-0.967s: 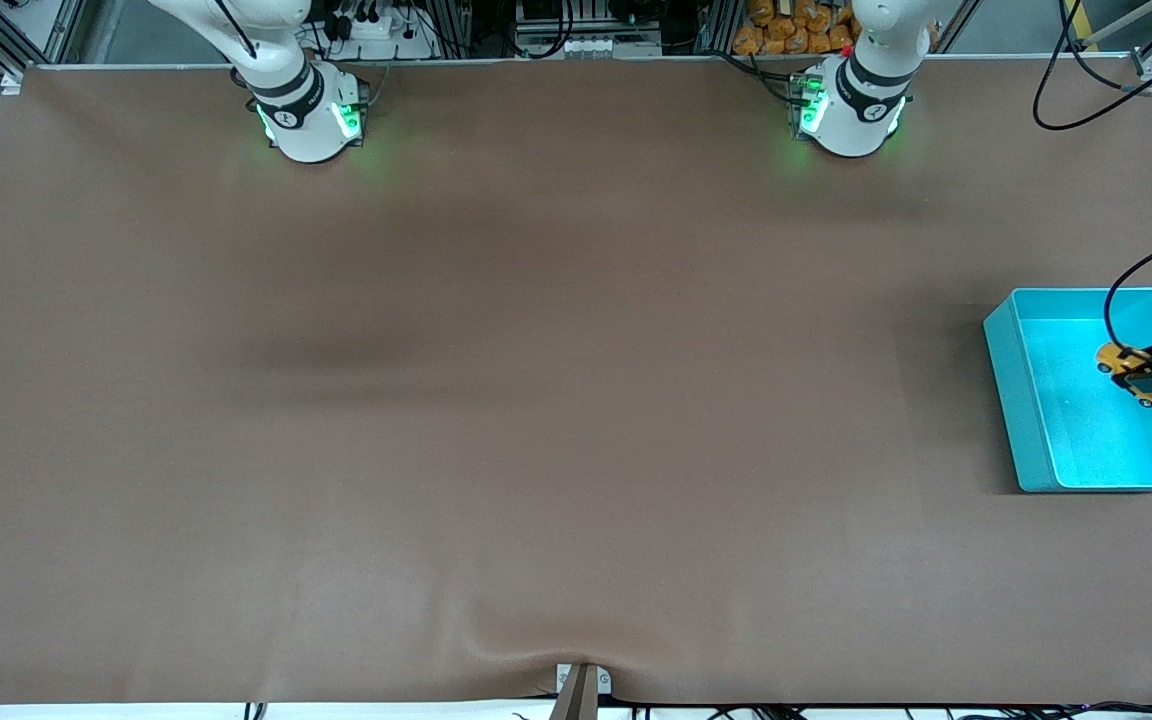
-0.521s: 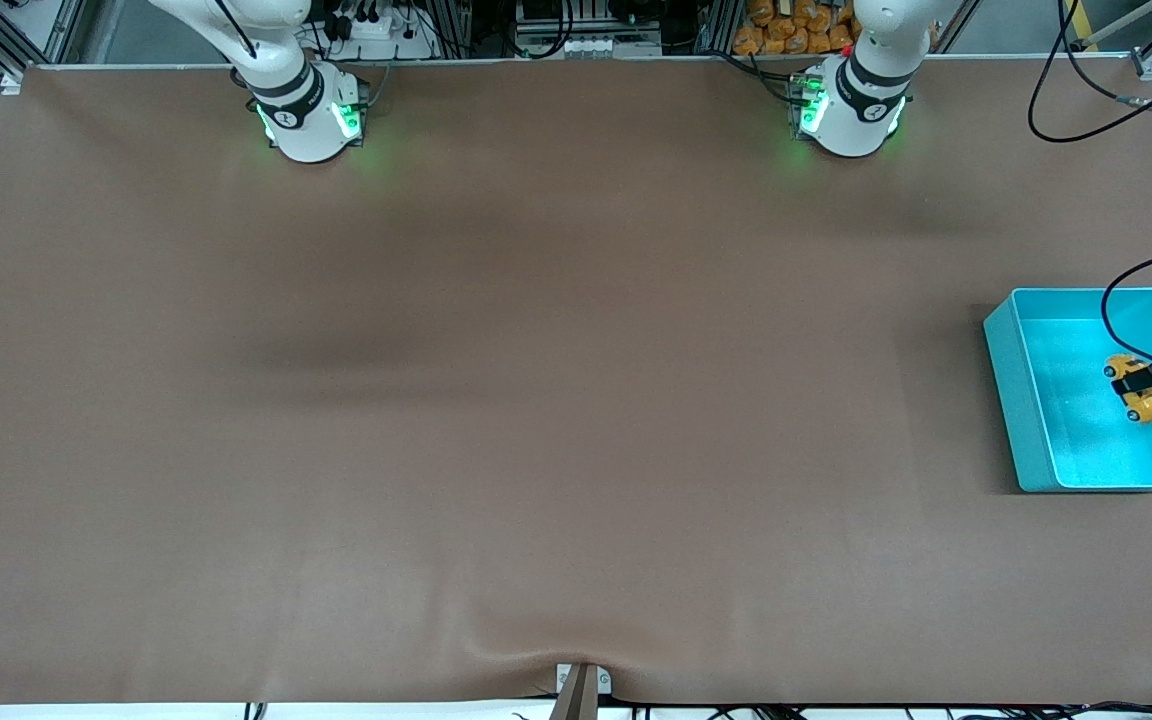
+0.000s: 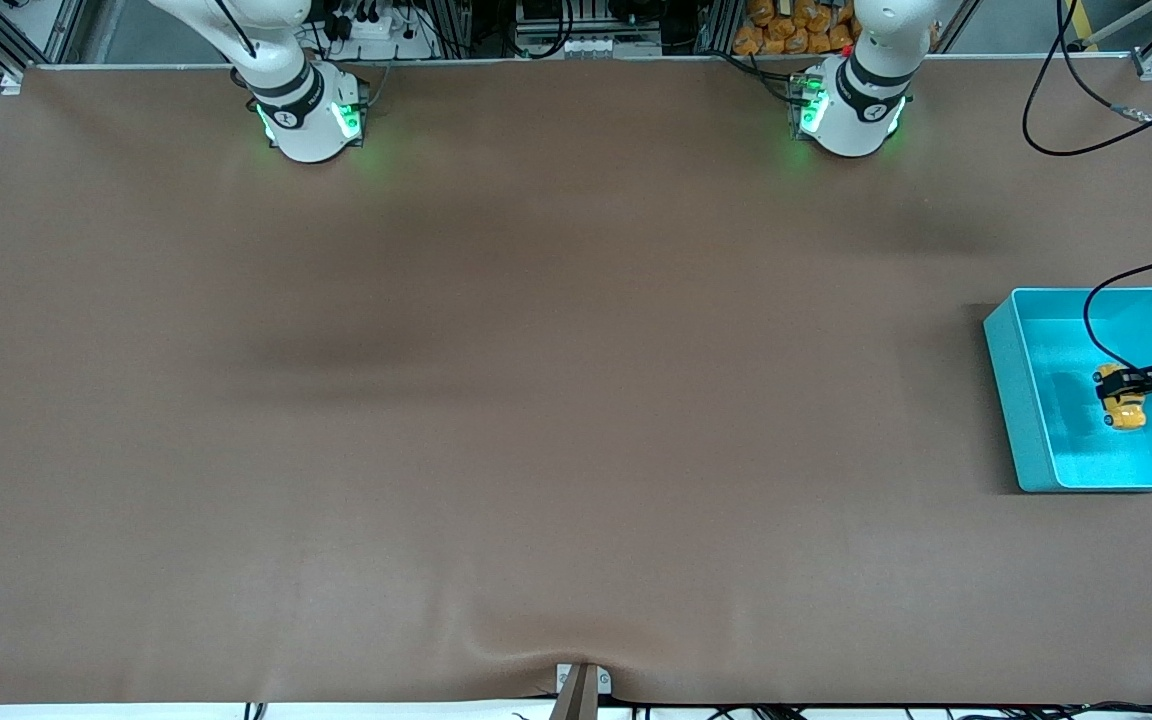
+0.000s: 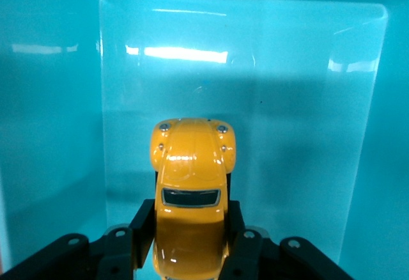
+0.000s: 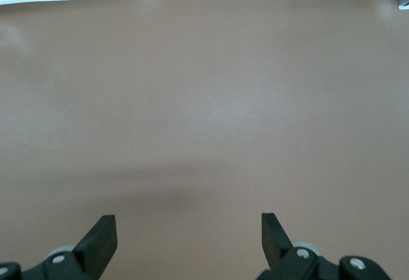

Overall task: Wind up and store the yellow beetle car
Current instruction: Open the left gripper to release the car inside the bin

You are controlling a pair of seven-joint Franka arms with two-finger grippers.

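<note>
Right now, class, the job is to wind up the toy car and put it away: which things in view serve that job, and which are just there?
Part of the job:
- car, clamped in the left gripper
- bin, which the car is over

Just there:
- right gripper, open, waiting over the table
- cables at the table's edge

No legible text, label, brand or number seen on any object in any view.

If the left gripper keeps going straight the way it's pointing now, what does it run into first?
Most likely the floor of the turquoise plastic bin. The left gripper, shut on the small glossy yellow beetle car, points down into it; how much gap remains is unclear.
</note>
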